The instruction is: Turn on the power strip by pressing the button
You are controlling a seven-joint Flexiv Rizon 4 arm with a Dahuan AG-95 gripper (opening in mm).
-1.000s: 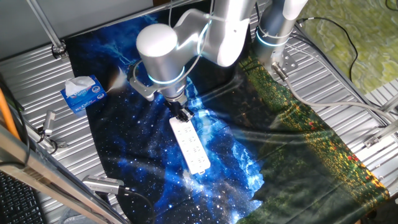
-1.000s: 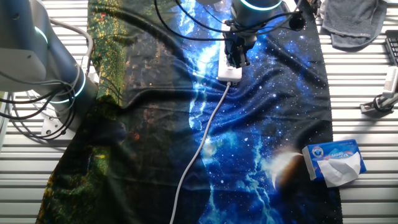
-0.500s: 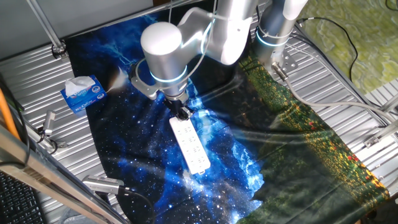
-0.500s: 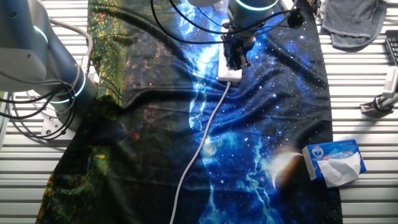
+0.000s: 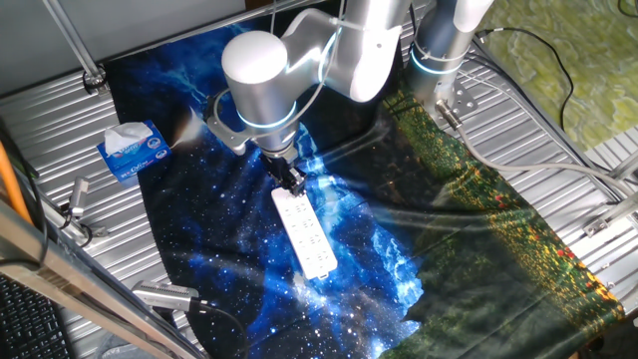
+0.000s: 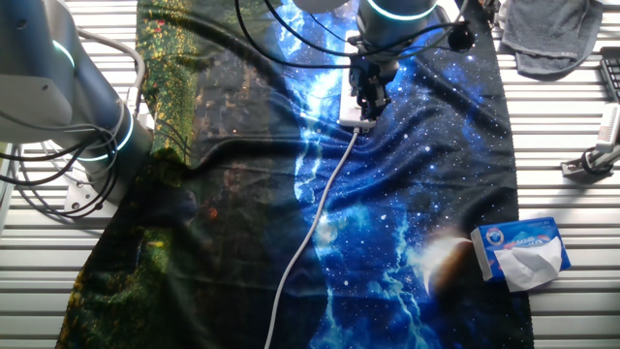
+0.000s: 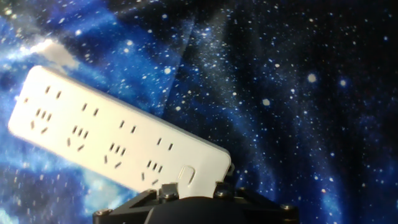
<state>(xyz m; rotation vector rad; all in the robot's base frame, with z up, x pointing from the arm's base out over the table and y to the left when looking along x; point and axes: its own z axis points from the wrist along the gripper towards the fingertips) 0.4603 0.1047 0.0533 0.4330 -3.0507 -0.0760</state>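
Note:
The white power strip [image 5: 306,235] lies flat on the starry blue cloth, its thin white cord [image 6: 315,208] running off toward the cloth's edge. My gripper [image 5: 295,184] stands right over the strip's corded end, and in the other fixed view the gripper [image 6: 370,103] hides most of the strip [image 6: 356,120]. In the hand view the strip [image 7: 106,138] lies slanted, with the small oval button [image 7: 186,175] just above the hand's dark housing [image 7: 194,209]. No view shows the fingertips clearly, nor whether they touch the button.
A blue-and-white tissue box [image 5: 132,151] sits at the cloth's edge, also in the other fixed view [image 6: 521,251]. A second arm's base [image 6: 82,116], a grey rag [image 6: 554,34] and metal clamps [image 5: 75,206] stand around the cloth on the ribbed table.
The hand has shifted slightly along the strip toward its corded end. The strip and cord have not moved.

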